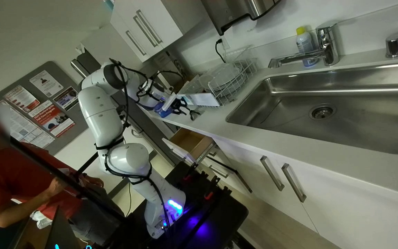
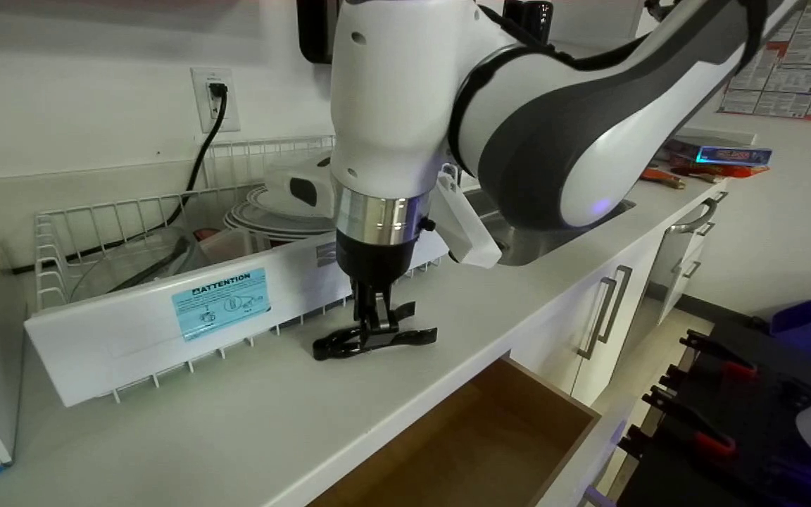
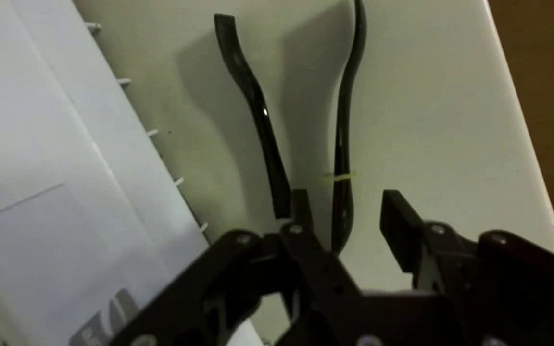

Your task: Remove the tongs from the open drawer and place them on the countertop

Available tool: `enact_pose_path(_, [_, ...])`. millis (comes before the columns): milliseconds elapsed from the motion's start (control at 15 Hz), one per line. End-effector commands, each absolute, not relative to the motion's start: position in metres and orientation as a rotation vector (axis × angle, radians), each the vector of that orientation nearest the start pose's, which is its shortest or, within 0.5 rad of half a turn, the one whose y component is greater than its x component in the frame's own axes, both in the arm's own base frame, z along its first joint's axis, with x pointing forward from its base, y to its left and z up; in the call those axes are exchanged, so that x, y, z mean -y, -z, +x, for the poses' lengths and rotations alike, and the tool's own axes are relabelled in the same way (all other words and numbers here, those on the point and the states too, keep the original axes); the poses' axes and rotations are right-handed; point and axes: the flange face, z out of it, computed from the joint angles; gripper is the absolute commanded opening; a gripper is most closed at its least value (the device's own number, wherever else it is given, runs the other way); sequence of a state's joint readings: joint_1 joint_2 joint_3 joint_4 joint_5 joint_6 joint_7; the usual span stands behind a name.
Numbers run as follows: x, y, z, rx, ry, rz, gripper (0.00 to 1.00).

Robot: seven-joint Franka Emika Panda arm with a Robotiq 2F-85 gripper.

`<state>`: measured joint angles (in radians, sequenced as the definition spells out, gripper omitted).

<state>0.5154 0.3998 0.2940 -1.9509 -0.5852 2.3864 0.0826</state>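
The jaws stand apart, one arm of the black tongs (image 3: pixel 342 120) running between them with a gap on either side, so the white surface (image 2: pixel 476 310) probably bears the weight. The tongs lie back from its edge, likely for safety, with the dish rack's white panel (image 2: pixel 300 282) to the far left and the open drawer (image 2: pixel 476 436) to the near right.

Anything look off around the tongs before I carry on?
One small oddity: in the wrist view, a thin yellow strip crosses one arm of the tongs, perhaps a rubber band or tie. No spill or damage stands out.
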Motion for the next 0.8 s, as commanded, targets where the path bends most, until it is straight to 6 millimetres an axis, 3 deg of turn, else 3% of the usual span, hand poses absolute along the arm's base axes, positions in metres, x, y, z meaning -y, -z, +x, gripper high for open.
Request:
enact_pose_path(0, [-0.445,-0.316,0.438,1.790,0.409,-2.877,0.74])
enact_pose_path(200, [-0.449,-0.347,0.426,1.826,0.419,-2.836,0.97])
enact_pose_path(267, [-0.450,-0.359,0.420,1.834,0.416,-2.837,1.00])
enact_pose_path(733, [-0.450,-0.448,0.383,1.813,0.521,-2.877,1.00])
